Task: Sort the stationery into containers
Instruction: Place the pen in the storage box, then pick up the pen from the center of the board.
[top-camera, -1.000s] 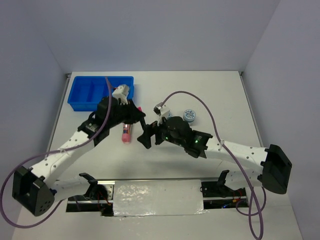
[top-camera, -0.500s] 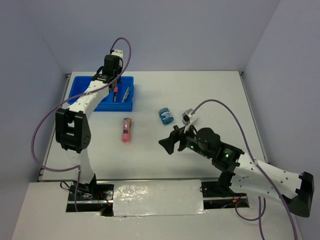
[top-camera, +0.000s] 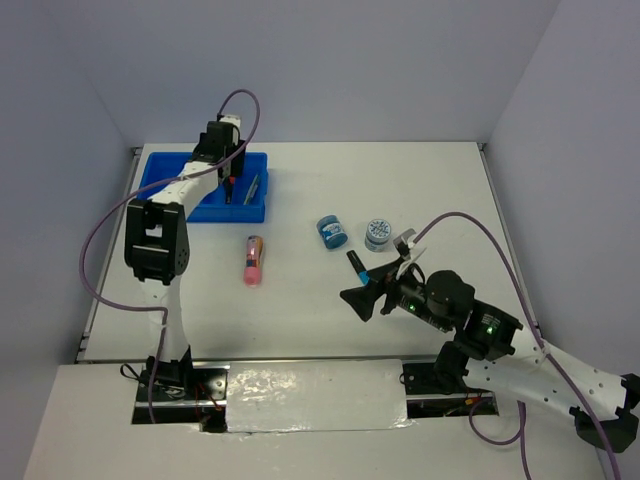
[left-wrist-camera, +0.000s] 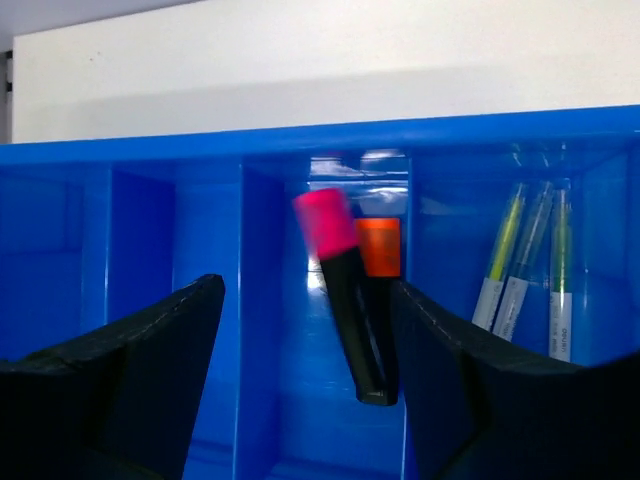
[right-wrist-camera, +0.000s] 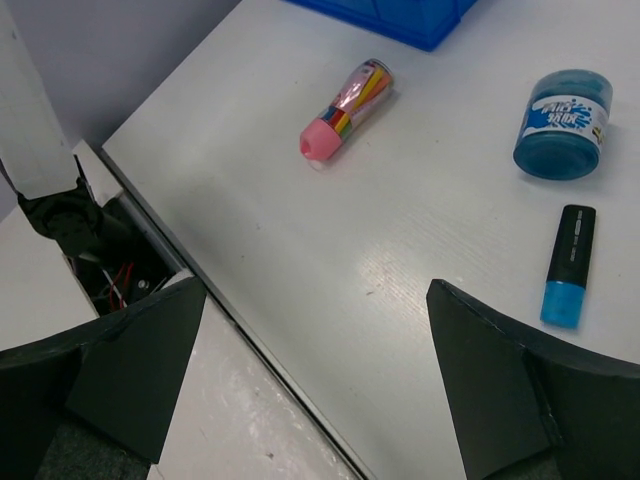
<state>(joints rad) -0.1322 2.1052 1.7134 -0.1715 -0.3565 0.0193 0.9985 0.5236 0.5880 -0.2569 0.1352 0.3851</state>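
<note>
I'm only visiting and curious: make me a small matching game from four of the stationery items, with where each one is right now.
Things:
1. pink tube
2. blue-ended marker
3. pink-ended marker
4. thin pens

Places:
A. in a tray compartment, tilted in front of an orange-ended marker
B. flat on the table, near a blue jar
C. side by side in a tray compartment of their own
D. flat on the table, alone, apart from the tray

Pairs: 1-D, 2-B, 3-A, 4-C
</note>
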